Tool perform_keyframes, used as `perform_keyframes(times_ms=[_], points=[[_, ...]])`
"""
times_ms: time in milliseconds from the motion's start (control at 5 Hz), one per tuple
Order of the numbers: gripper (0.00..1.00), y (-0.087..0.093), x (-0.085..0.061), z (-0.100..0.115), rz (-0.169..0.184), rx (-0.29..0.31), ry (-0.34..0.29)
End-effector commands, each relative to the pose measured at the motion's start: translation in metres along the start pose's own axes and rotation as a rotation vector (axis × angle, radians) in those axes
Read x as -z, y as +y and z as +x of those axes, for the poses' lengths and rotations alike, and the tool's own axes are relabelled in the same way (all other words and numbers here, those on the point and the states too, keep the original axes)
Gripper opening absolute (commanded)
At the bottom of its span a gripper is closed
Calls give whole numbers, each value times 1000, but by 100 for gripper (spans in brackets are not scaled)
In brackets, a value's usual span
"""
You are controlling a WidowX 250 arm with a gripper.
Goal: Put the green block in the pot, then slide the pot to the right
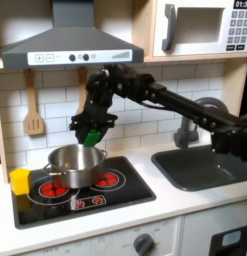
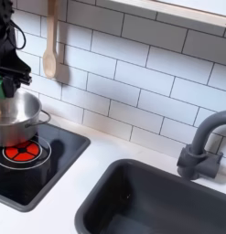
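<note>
The silver pot (image 1: 74, 165) sits on the black toy stove (image 1: 125, 190) over the burners. My gripper (image 1: 91, 133) hangs just above the pot's back rim, shut on the small green block (image 1: 91, 134). In the second exterior view the pot (image 2: 16, 117) stands at the left edge on the stove (image 2: 50, 155), and the green block (image 2: 0, 86) shows above it in the gripper (image 2: 3, 84), partly cut off by the frame.
A yellow cube (image 1: 19, 181) stands at the stove's left in the first exterior view. A dark sink (image 1: 200, 167) with a faucet (image 2: 199, 146) lies to the right. A wooden spatula (image 2: 49, 41) hangs on the tiled wall. A range hood (image 1: 70, 45) is overhead.
</note>
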State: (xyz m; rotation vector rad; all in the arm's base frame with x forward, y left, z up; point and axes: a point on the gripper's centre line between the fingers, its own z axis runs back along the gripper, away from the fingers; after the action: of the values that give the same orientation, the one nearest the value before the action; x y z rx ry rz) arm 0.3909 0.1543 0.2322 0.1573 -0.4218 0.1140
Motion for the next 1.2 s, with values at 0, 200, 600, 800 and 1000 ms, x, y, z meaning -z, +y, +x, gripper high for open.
perform_keyframes(times_ms=[0,200,600,800,1000], points=[[0,3,16,11,-3,-3,6],[0,1,24,16,-9,13,8],[0,1,32,13,-13,22,26],[0,1,32,13,-17,23,28],[0,1,31,14,-17,25,31]])
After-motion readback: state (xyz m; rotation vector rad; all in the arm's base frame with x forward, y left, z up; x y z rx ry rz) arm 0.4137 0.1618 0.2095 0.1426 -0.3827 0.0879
